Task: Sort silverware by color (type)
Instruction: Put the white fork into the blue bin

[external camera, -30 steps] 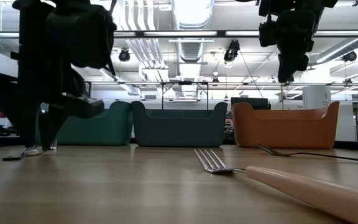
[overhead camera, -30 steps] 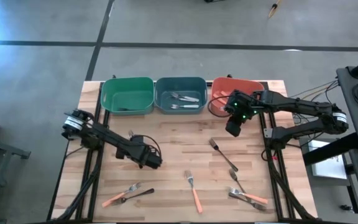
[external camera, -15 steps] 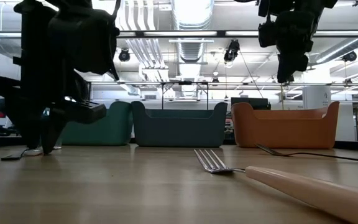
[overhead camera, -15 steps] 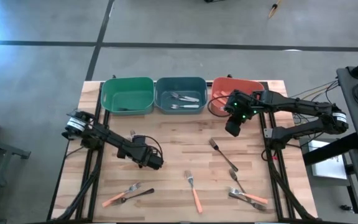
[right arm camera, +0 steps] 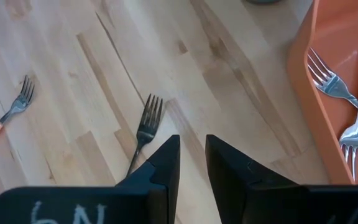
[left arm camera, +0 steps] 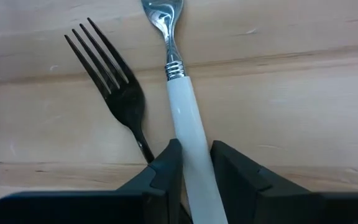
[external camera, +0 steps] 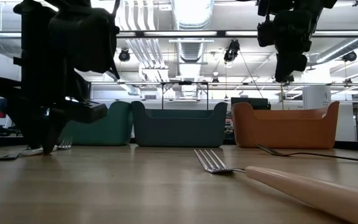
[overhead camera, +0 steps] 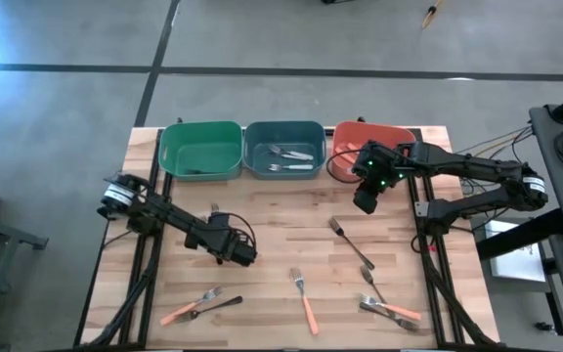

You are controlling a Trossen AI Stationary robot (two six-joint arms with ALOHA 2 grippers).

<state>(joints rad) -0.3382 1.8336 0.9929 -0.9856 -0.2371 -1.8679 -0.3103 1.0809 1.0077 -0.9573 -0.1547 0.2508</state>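
Left gripper (left arm camera: pixel 193 163) low at the near-left of the bare wooden table (overhead camera: pixel 281 220), fingers (left arm camera: pixel 165 168) flanking the pale white-looking handle of a silver-headed utensil (left arm camera: pixel 184 134) lying flat on the wood; the jaws look nearly against the handle, though a firm pinch cannot be confirmed. An all-black fork (left arm camera: pixel 114 90) lies just beside it, its neck running under or against one finger.

Risks, as judged:
- The black fork is so close that closing and lifting could drag or pinch it along with the handle, mixing two colours.
- The handle is gripped off its middle; it may pivot or slip once raised.

Right gripper (right arm camera: pixel 192 163) hangs above the table at far right, just in front of the orange plastic bin (overhead camera: pixel 355 137); fingers a narrow gap apart with nothing between them. Silver forks (right arm camera: pixel 344 115) lie in that bin, others in the blue-grey bin (overhead camera: pixel 283 149); the green bin (overhead camera: pixel 200 149) holds one dark item, too small to identify.

Loose silverware remains at near centre and near right, including an orange-pink-handled fork (overhead camera: pixel 305 298).

Hard to see: the left wrist view cuts off the handle's end and washes out its true colour. In the high view the arm covers the grip; the low view shows only silhouettes.
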